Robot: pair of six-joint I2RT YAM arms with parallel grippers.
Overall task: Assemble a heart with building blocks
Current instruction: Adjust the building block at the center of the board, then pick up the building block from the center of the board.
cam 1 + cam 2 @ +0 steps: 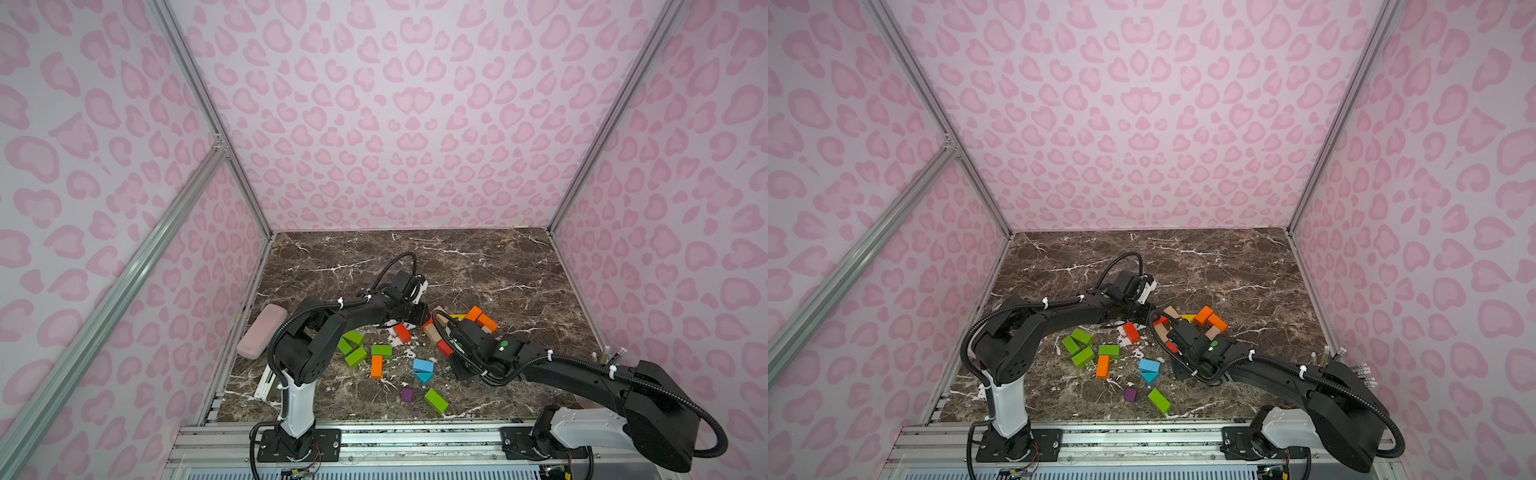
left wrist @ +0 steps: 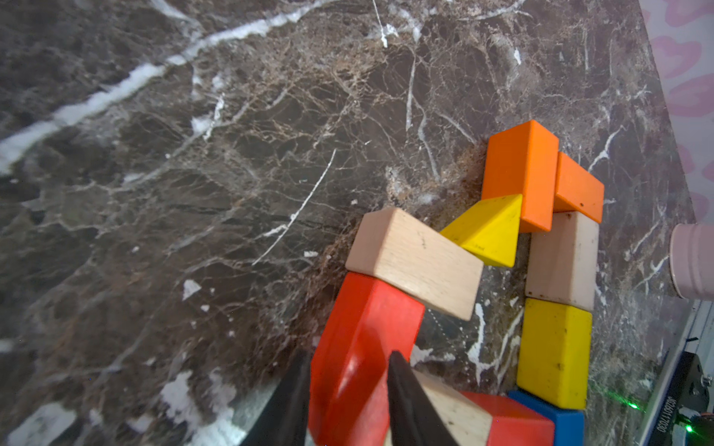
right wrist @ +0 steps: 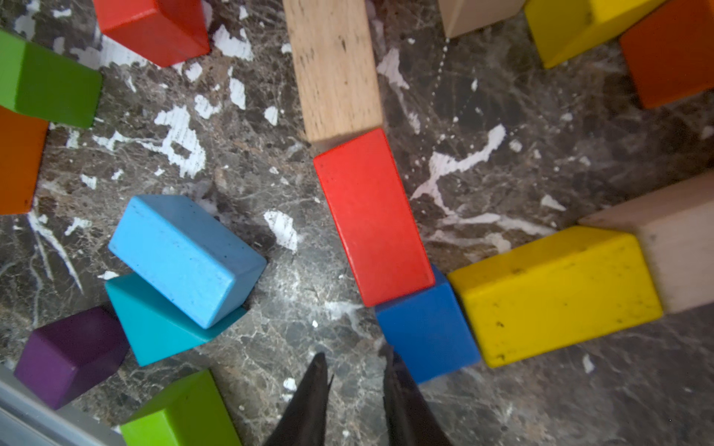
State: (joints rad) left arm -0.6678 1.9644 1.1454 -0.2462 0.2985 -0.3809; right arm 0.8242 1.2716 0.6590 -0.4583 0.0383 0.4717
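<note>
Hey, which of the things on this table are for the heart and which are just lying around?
For the heart: red block in the left tool; outline blocks; loose green blocks, orange block, blue blocks, purple block.
Lying about: pink case; pencils.

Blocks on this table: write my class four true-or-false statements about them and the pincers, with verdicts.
1. The left pincer grips a red block. True.
2. The right pincer holds the blue cube. False: it is open and empty; the cube lies beside it.
3. A purple block lies on the table. True.
4. Only one block is green. False: five green blocks show in both top views.
</note>
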